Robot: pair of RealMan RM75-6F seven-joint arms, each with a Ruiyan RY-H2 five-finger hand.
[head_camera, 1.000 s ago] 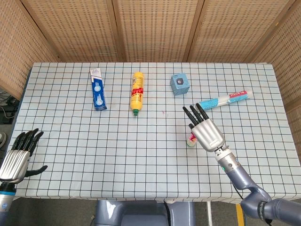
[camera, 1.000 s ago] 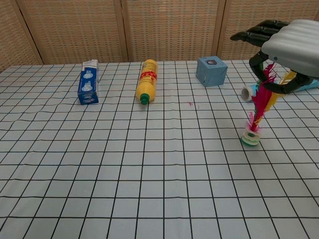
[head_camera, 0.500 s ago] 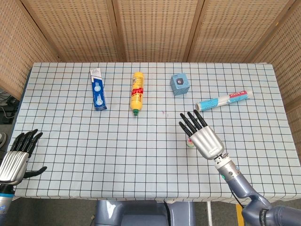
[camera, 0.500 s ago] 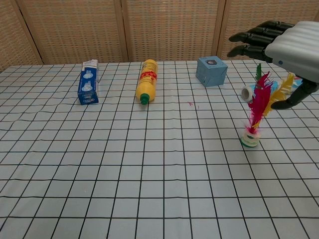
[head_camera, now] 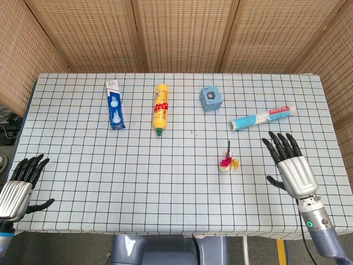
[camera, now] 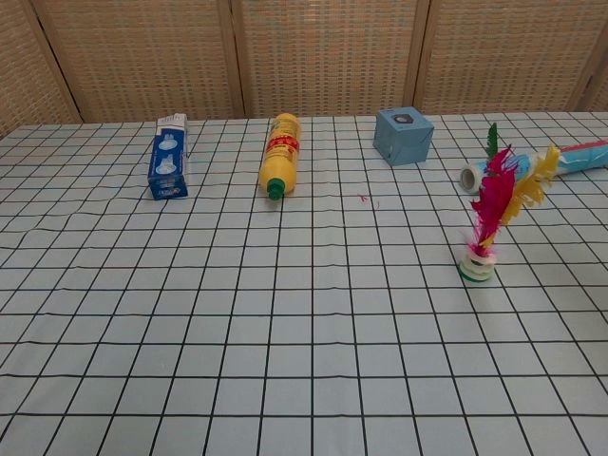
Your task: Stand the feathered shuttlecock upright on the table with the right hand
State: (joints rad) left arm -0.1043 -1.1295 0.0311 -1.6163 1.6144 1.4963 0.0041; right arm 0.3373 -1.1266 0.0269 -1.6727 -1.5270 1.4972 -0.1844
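The feathered shuttlecock (head_camera: 226, 161) stands on the checked surface (head_camera: 138, 182), base down, feathers up. The right hand (head_camera: 290, 165) is to the right of it, apart, fingers spread, holding nothing. The left hand (head_camera: 19, 185), lower left, is much farther.

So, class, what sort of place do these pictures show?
Probably a robot test setup, not a home: a table under a checked cloth, woven screens behind it, and robot hands, left and right, at the near edge.
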